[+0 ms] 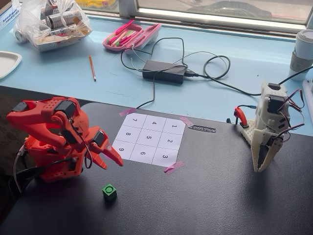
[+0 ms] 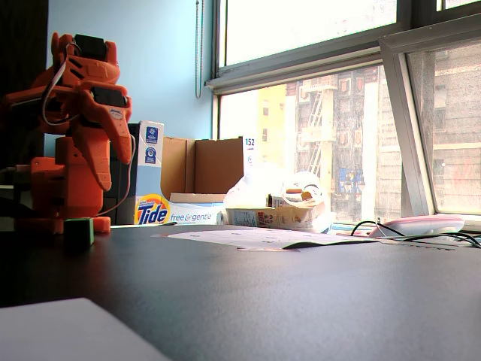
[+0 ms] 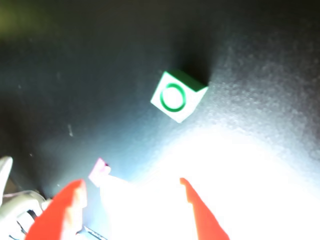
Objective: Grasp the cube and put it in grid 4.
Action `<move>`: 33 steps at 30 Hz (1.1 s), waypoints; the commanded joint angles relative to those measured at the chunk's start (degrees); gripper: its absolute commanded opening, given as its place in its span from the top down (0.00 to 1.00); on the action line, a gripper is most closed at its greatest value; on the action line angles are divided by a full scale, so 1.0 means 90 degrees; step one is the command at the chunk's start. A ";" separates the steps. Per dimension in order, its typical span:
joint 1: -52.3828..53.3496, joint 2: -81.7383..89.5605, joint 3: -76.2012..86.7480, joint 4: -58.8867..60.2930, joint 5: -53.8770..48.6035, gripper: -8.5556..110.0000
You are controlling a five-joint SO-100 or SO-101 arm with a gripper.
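The green cube (image 1: pixel 109 192) sits on the black table in front of the numbered paper sheet, apart from it and near the sheet's 9 corner. Grid 4 (image 1: pixel 154 123) lies in the sheet's far row, between cells 7 and 1. My orange gripper (image 1: pixel 113 164) hangs open above the table, just behind the cube and not touching it. In the wrist view the cube (image 3: pixel 177 97) with its round dimple lies ahead of the open gripper (image 3: pixel 131 183), with nothing between the fingers. The low fixed view shows the cube (image 2: pixel 78 231) by the orange arm's base (image 2: pixel 68 188).
A white arm (image 1: pixel 269 137) stands at the table's right. Pink tape scraps (image 1: pixel 173 167) hold the sheet's corners, and a small black strip (image 1: pixel 202 129) lies beside it. Behind, on the blue ledge, are a power brick with cables (image 1: pixel 164 72), a pink case (image 1: pixel 131 35) and a pencil (image 1: pixel 92 67).
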 commanded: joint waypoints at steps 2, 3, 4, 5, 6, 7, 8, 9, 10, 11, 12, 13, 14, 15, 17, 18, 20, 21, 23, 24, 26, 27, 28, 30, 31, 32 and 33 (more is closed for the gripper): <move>0.0547 -0.0986 -0.0693 -0.0234 0.0146 0.67; 0.0654 -0.1162 -0.0703 -0.0352 0.0176 0.67; 0.0762 -0.1318 -0.0703 -0.0469 0.0195 0.67; 0.0879 -0.1475 -0.0713 -0.0576 0.0215 0.67; 0.0977 -0.1611 -0.0723 -0.0654 0.0225 0.67; 0.1074 -0.1719 -0.0723 -0.0723 0.0225 0.67; 0.1152 -0.1826 -0.0723 -0.0781 0.0225 0.67; 0.1221 -0.1924 -0.0732 -0.0840 0.0225 0.67; 0.1289 -0.2021 -0.0732 -0.0889 0.0225 0.67; 0.1348 -0.2100 -0.0742 -0.0937 0.0225 0.67; 0.1387 -0.2158 -0.0752 -0.0967 0.0225 0.67; 0.1436 -0.2207 -0.0752 -0.1006 0.0225 0.66; 0.1475 -0.2256 -0.0752 -0.1045 0.0225 0.65; 0.1523 -0.2295 -0.0752 -0.1094 0.0225 0.65; 0.1592 -0.2373 -0.0762 -0.1143 0.0225 0.65; 0.1631 -0.2393 -0.0762 -0.1152 0.0225 0.65; 0.1680 -0.2451 -0.0742 -0.1201 0.0205 0.64; 0.1709 -0.2480 -0.0723 -0.1221 0.0205 0.64; 0.1719 -0.2549 -0.0664 -0.1250 0.0205 0.63; 0.1719 -0.2578 -0.0625 -0.1289 0.0205 0.63; 0.1719 -0.2627 -0.0518 -0.1377 0.0195 0.63; 0.1719 -0.2656 -0.0459 -0.1426 0.0205 0.63; 0.1709 -0.2695 -0.0400 -0.1475 0.0205 0.63; 0.1660 -0.2793 -0.0273 -0.1621 0.0225 0.64; 0.1650 -0.2842 -0.0225 -0.1689 0.0225 0.64; 0.1631 -0.2900 -0.0176 -0.1768 0.0225 0.64; 0.1611 -0.2959 -0.0146 -0.1826 0.0234 0.64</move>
